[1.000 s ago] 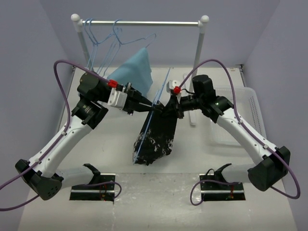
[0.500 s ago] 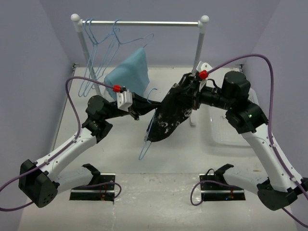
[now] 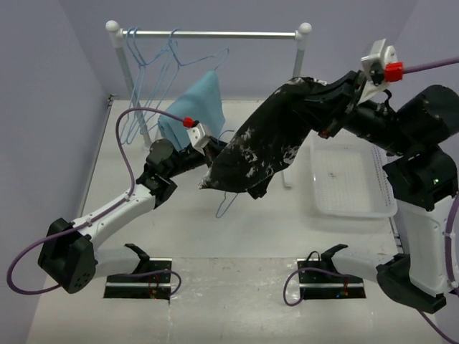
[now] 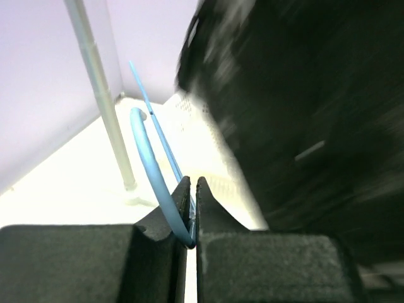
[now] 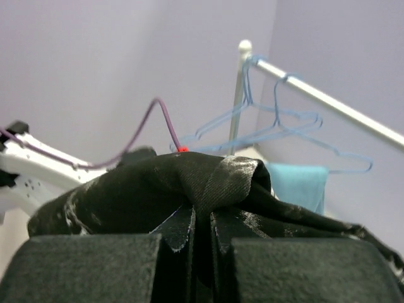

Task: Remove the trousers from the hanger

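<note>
Left end effector (image 4: 192, 189) on one hanger (image 4: 149, 158); right end effector (image 5: 202, 218), trousers (image 5: 120, 196)

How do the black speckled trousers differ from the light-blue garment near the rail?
Colour: the trousers are black with white speckles and blotches; the light-blue garment is plain. Support: the trousers are pinched and held up in the air by the right gripper; the light-blue garment hangs under the rail. Both are soft cloth.
</note>
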Tool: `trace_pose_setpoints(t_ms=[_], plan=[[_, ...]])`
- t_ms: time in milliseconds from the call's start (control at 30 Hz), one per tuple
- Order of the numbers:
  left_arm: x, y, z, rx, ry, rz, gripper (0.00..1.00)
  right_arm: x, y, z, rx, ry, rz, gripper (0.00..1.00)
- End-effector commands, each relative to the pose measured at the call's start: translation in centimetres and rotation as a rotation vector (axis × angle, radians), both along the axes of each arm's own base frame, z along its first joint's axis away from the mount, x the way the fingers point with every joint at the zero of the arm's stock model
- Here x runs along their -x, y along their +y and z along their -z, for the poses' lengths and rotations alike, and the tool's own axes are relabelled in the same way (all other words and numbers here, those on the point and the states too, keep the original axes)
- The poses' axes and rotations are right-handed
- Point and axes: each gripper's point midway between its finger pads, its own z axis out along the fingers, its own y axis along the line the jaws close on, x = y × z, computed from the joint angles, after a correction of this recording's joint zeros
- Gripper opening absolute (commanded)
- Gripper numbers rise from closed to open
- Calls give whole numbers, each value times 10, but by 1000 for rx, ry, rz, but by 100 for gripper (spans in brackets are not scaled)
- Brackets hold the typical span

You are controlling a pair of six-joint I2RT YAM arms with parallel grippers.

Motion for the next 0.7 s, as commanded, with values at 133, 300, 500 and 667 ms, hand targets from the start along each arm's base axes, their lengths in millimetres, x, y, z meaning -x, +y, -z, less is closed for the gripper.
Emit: trace_pose_setpoints(t_ms=[133, 300, 500, 667], plan=[[-17, 13, 9, 19, 44, -85, 0, 33, -54, -100, -237, -205, 193, 0], [-9, 25, -4, 38, 3, -110, 0, -15, -96, -54, -262, -78, 535, 0], [5, 40, -16, 55, -54, -140, 0, -25, -152, 11, -342, 13, 837, 0], [14, 43, -29, 70, -91, -124, 0, -33, -181, 43, -343, 64, 1012, 0]])
